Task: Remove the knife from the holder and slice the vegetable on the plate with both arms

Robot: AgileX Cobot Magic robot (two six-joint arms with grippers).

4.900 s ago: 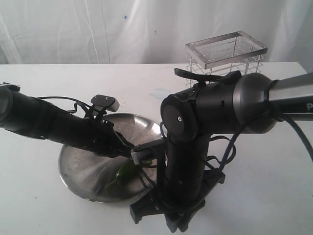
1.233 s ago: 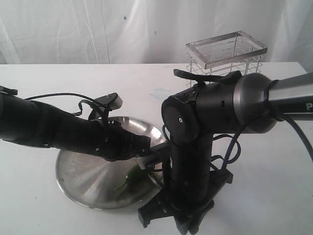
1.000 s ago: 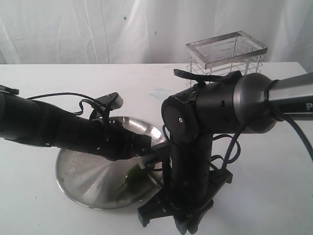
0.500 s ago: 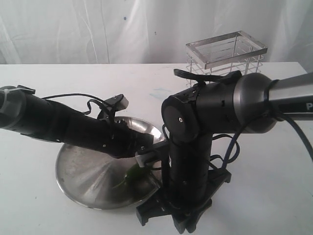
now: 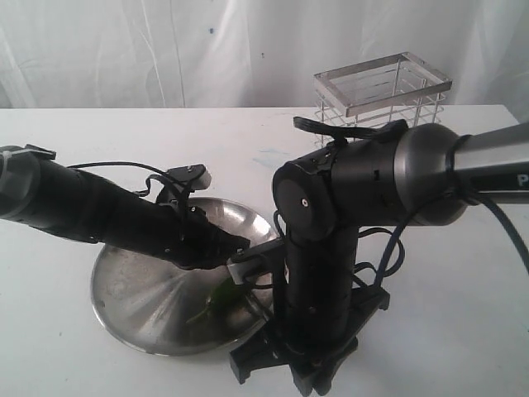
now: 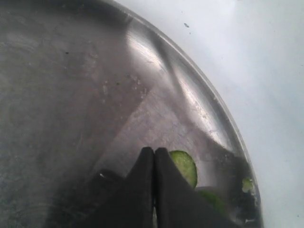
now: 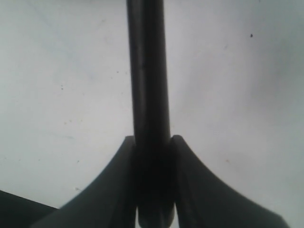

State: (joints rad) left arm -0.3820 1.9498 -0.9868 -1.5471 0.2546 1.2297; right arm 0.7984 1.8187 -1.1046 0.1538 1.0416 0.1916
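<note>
On right arm (image 5: 372,178), perhaps letter "P" (image 5: 522,179)

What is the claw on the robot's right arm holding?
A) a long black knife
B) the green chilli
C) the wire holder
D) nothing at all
A: in the right wrist view, the right gripper is clamped from both sides on the knife, which runs straight out between its tips.

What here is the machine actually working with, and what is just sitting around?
For the job:
knife, clamped in the right gripper
vegetable
plate
holder
left gripper, shut, over the plate

Just there:
table
curtain behind
</note>
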